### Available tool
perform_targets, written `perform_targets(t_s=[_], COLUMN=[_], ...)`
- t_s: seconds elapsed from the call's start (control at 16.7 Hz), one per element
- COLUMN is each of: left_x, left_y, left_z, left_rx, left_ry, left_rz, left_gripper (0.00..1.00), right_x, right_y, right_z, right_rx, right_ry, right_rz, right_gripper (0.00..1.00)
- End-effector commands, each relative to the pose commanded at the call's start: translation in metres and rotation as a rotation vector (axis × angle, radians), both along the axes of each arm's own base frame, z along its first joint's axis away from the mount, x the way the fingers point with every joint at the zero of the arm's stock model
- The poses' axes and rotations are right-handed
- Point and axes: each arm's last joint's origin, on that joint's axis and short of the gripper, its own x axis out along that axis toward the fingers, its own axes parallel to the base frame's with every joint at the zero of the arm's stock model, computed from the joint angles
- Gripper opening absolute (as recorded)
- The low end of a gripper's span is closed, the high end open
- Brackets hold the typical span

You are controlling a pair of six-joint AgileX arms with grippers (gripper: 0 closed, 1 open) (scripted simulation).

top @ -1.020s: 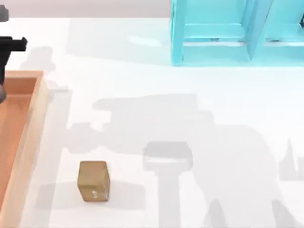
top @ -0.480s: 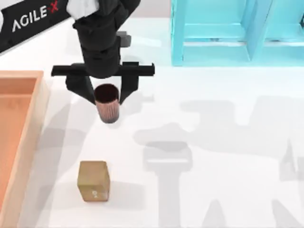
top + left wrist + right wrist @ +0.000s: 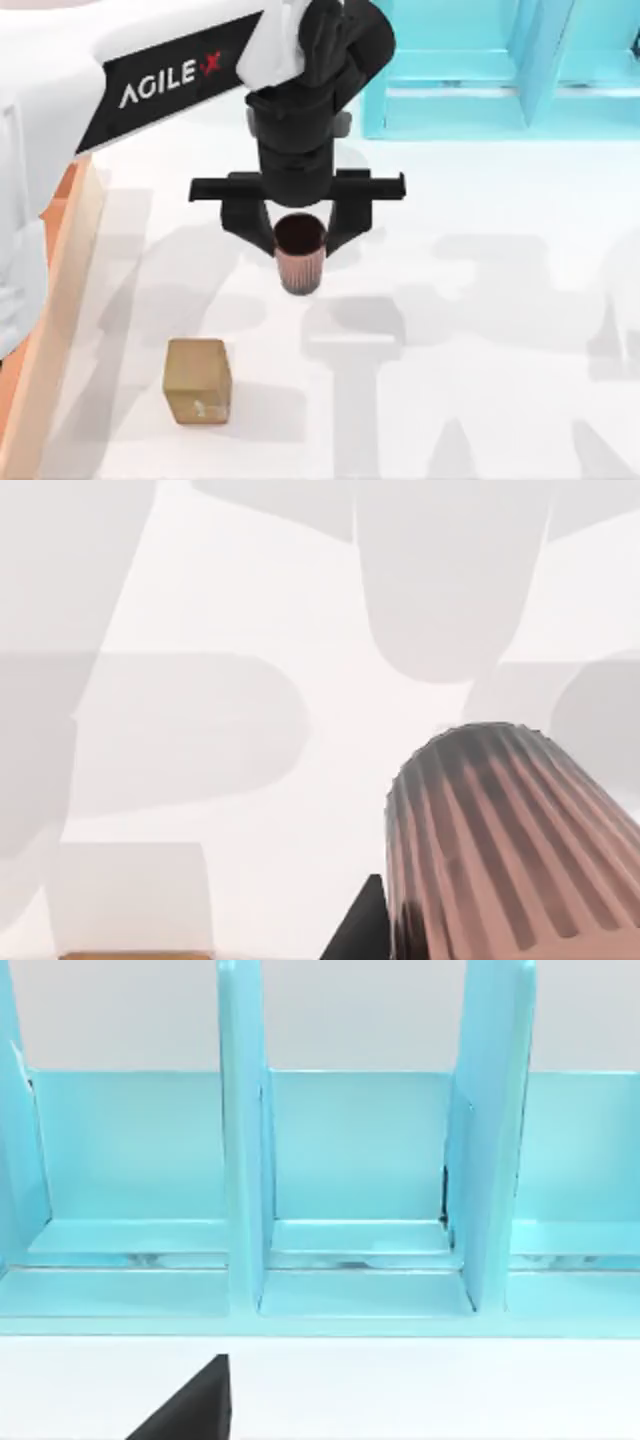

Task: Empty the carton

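Top view: my left claw point(image 3: 298, 228) hangs over the middle of the surface point(image 3: 480, 330), clenched on a ribbed reddish-brown cup point(image 3: 299, 254) that stands upright between the fingers, mouth up. The carton point(image 3: 62, 262) lies along the surface's left edge, partly under my left arm; a strip of orange floor and its tan right wall show, well apart from the cup. A tan-brown block point(image 3: 197, 380) sits near the front edge, left of centre, and a turquoise shelf unit point(image 3: 500, 65) stands at the back right.

Left wrist view: the cup point(image 3: 510, 850) fills the near corner, its ridged side clear above the white surface. I judge it light and stiff, and the ridges should give the pads good bite; holding it across the upper wall, as now, looks sound, though a hard squeeze could deform a thin wall.

Right wrist view: the shelf unit point(image 3: 350, 1190) faces the camera with its upright dividers; a dark part of my right claw shows at the edge, and I cannot tell its state.
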Motion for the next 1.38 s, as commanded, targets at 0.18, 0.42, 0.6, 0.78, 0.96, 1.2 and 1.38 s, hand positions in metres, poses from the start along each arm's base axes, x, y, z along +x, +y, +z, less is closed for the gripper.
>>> perform_targets(t_s=[0.18, 0.42, 0.6, 0.78, 0.96, 1.2, 1.38], left_x=[0.000, 0.000, -0.001, -0.001, -0.001, -0.001, -0.001], left_y=[0.001, 0.000, 0.000, 0.000, 0.000, 0.000, 0.000], left_z=[-0.004, -0.029, -0.044, -0.045, -0.045, -0.045, -0.045], left_rx=[0.000, 0.000, 0.000, 0.000, 0.000, 0.000, 0.000], left_ry=[0.001, 0.001, 0.000, 0.000, 0.000, 0.000, 0.000], left_rz=[0.001, 0.000, 0.000, 0.000, 0.000, 0.000, 0.000], left_gripper=[0.00, 0.00, 0.00, 0.00, 0.15, 0.45, 0.68], right_x=[0.000, 0.000, 0.000, 0.000, 0.000, 0.000, 0.000], right_y=[0.000, 0.000, 0.000, 0.000, 0.000, 0.000, 0.000], right_z=[0.000, 0.000, 0.000, 0.000, 0.000, 0.000, 0.000], right_rx=[0.000, 0.000, 0.000, 0.000, 0.000, 0.000, 0.000], right_ry=[0.000, 0.000, 0.000, 0.000, 0.000, 0.000, 0.000], right_rz=[0.000, 0.000, 0.000, 0.000, 0.000, 0.000, 0.000], right_gripper=[1.00, 1.00, 1.00, 1.00, 1.00, 1.00, 1.00])
